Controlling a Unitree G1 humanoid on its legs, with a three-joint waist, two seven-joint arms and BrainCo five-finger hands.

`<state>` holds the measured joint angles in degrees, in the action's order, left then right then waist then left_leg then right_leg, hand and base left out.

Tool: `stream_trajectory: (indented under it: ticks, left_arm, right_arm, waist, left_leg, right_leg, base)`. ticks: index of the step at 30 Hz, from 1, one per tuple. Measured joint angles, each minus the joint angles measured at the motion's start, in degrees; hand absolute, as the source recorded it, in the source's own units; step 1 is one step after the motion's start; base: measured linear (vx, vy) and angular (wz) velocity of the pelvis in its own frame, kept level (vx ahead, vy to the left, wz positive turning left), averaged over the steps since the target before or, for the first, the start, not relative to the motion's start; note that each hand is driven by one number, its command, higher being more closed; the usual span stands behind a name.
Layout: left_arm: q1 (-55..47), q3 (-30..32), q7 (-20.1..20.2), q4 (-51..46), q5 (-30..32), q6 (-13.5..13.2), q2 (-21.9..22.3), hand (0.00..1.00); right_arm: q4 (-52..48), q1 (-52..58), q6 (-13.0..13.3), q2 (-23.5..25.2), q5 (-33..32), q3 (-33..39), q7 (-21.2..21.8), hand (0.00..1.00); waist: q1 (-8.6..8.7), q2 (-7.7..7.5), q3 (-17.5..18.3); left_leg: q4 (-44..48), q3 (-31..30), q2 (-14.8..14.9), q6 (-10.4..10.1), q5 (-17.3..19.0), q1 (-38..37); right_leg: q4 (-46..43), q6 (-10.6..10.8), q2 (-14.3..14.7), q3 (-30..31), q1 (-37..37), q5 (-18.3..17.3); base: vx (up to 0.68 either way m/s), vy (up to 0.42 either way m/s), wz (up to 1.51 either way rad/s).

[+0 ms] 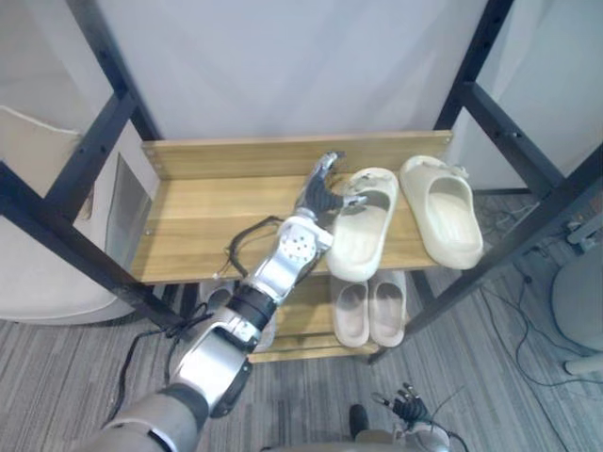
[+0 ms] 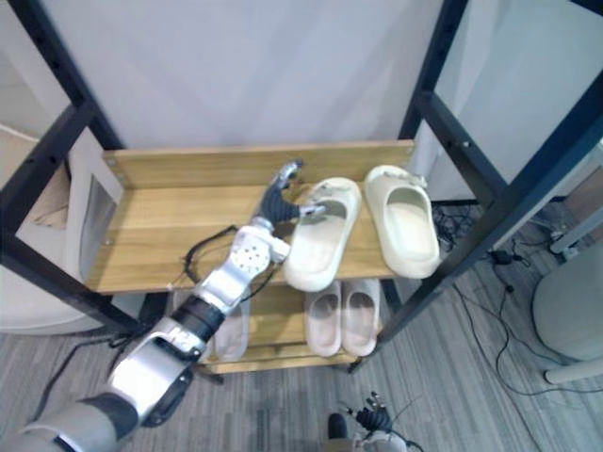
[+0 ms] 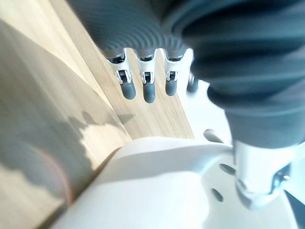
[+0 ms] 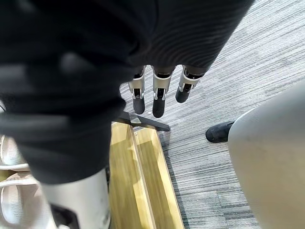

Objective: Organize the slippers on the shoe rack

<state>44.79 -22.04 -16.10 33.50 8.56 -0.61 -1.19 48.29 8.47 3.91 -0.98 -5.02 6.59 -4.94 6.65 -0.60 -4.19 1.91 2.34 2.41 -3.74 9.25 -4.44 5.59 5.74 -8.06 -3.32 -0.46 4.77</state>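
Note:
Two cream slippers lie on the rack's wooden top shelf (image 1: 212, 212): one (image 1: 361, 226) in the middle, tilted a little, and one (image 1: 443, 212) at the right end. My left hand (image 1: 323, 193) is held above the shelf at the middle slipper's left side. Its fingers (image 3: 148, 88) are straight over the wood and its thumb (image 3: 257, 176) lies on the slipper's strap (image 3: 157, 191). A second pale pair (image 1: 369, 313) stands side by side on the lower shelf. My right hand (image 1: 411, 409) hangs low over the carpet with relaxed fingers (image 4: 159, 102).
Black metal posts (image 1: 528, 221) frame the rack on both sides. The top shelf's left half is bare wood. Another pale slipper (image 2: 231, 330) shows on the lower shelf under my left arm. Grey carpet (image 1: 490, 377) lies in front of the rack.

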Motion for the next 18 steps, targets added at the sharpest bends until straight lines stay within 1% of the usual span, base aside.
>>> stream_trajectory:
  ticks: [4, 9, 13, 15, 16, 18]
  left_arm:
    - [0.00, -0.44, -0.02, 0.11, -1.80, 0.00, 0.30, 0.00]
    - [0.00, -1.63, -0.03, 1.07, -1.96, 0.00, 0.59, 0.00]
    - [0.00, -1.57, -0.03, 0.90, -2.07, 0.02, 0.68, 0.00]
    - [0.00, -1.58, -0.04, -0.37, -2.94, 0.00, 1.08, 0.00]
    - [-0.02, -1.41, -0.03, -3.46, -4.23, -0.01, 1.08, 0.00]
    - [-0.04, -1.05, -0.01, -6.32, -4.96, -0.20, 1.06, 0.00]
  right_arm:
    - [0.10, -0.07, -0.02, 0.03, -0.05, -0.01, -0.06, 0.00]
    - [0.50, -0.31, -0.04, 0.05, -0.09, 0.00, -0.20, 0.00]
    - [1.32, -0.80, 0.01, 0.34, -0.12, -0.03, -0.23, 0.00]
    - [1.64, -0.87, 0.06, 0.48, -0.12, -0.03, -0.23, 0.00]
    - [1.76, -0.77, 0.07, 0.46, -0.12, -0.04, -0.23, 0.00]
    - [1.76, -0.71, 0.07, 0.44, -0.12, -0.06, -0.23, 0.00]
  waist:
    - [0.02, -0.12, -0.08]
    - [0.12, -0.22, -0.16]
    - [0.20, -0.31, -0.16]
    - [-0.02, -0.30, -0.16]
    - [-0.39, -0.31, -0.16]
    - [-0.58, -0.30, -0.15]
  left_leg:
    - [0.02, -0.41, 0.01, 0.00, -0.01, 0.09]
    - [0.06, -1.25, 0.01, 0.01, -0.02, 0.10]
    - [0.27, -1.36, -0.01, 0.07, -0.06, 0.29]
    - [0.38, -1.49, -0.05, 0.15, -0.14, 0.45]
    - [0.51, -1.52, -0.16, 0.21, -0.20, 0.56]
    - [0.85, -1.64, -0.24, 0.23, -0.21, 0.83]
  right_leg:
    - [0.00, 0.00, -0.01, -0.75, 0.12, 0.00]
    - [0.00, 0.00, -0.03, -2.22, 0.61, 0.00]
    - [-0.42, 0.00, -0.18, -2.16, 0.64, 0.00]
    - [-0.43, 0.01, -0.28, -2.15, 0.64, 0.00]
    - [-0.44, 0.02, -0.41, -2.12, 0.64, 0.00]
    - [-0.44, 0.05, -0.52, -2.13, 0.64, -0.03]
  base:
    - [0.00, -0.006, 0.04]
    - [0.00, -0.018, 0.09]
    - [0.00, -0.004, 0.01]
    - [-0.01, -0.015, 0.06]
    - [-0.03, -0.016, 0.04]
    - [-0.04, -0.016, 0.07]
